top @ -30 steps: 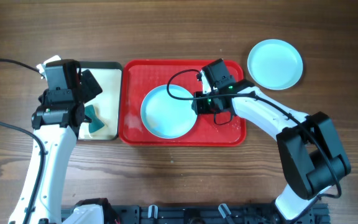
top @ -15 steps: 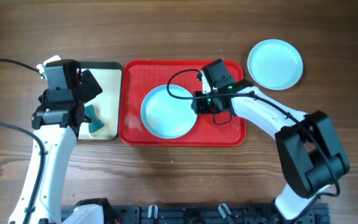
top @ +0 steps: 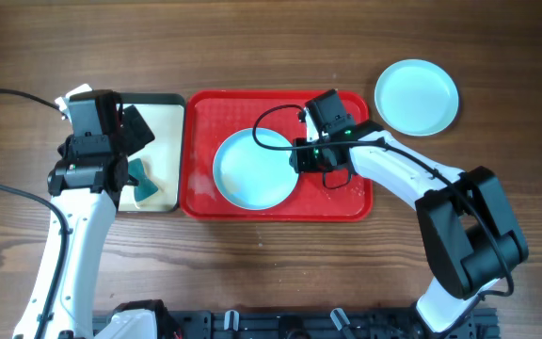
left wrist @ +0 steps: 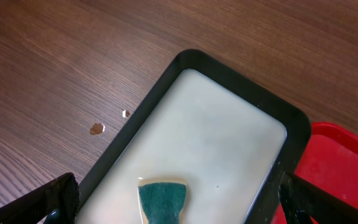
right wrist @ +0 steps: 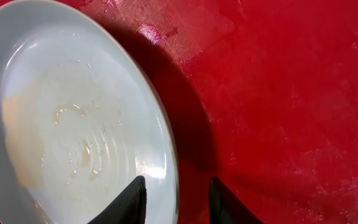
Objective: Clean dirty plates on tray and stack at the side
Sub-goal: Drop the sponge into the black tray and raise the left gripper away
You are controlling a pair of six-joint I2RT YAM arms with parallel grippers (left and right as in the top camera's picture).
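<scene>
Two grippers differ: the left gripper hangs spread wide and empty above the black-rimmed cream rectangular tray, while the right gripper sits half-closed astride the rim of the pale blue round plastic plate, pinch unclear.

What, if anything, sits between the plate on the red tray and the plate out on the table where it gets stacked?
Nothing loose. The right pincer straddles the dirty plate at its right edge. Toward the other plate there is only red tray floor, the tray's raised rim to lift over, then the wooden table.
</scene>
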